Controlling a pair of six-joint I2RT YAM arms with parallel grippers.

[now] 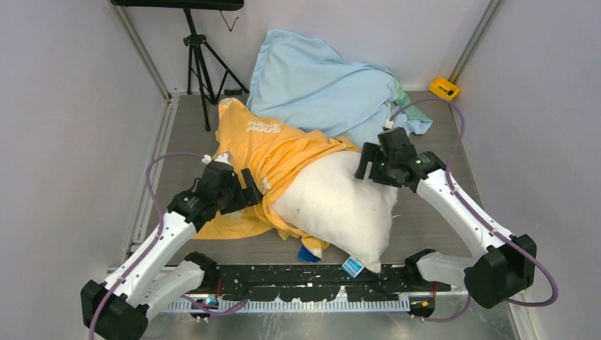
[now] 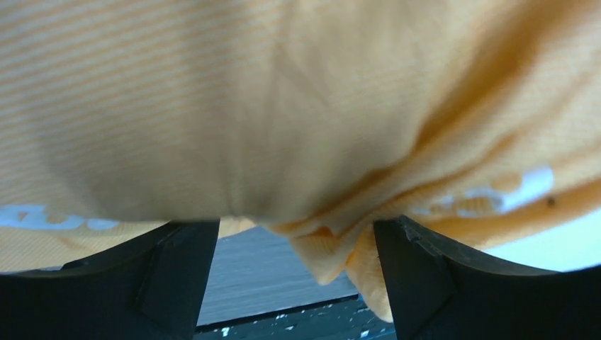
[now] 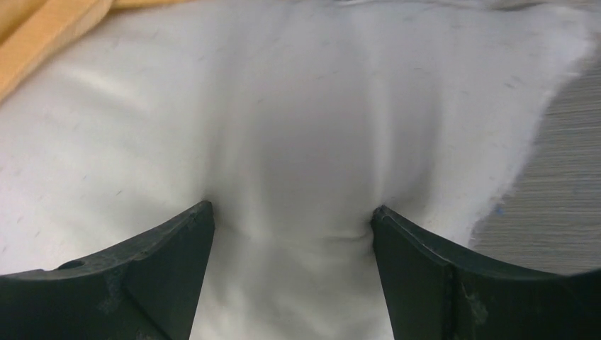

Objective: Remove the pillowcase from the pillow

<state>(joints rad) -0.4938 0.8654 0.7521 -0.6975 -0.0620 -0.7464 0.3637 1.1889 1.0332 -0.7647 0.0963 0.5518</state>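
Orange-yellow pillowcase (image 1: 262,149) lies bunched over the far-left end of the white pillow (image 1: 340,205). The pillow rests mid-surface (image 1: 425,227), its near-right part bare, with a blue tag (image 1: 352,266) at the near corner. Left pincer (image 2: 296,228) stands wide open against the pillowcase; a fold hangs between its fingers (image 2: 177,283), nothing clamped. Right pincer (image 3: 292,216) is likewise spread, fingers (image 3: 425,283) pressed into the bare pillow, which bulges between them. Pale blue cloth (image 1: 319,85) lies behind.
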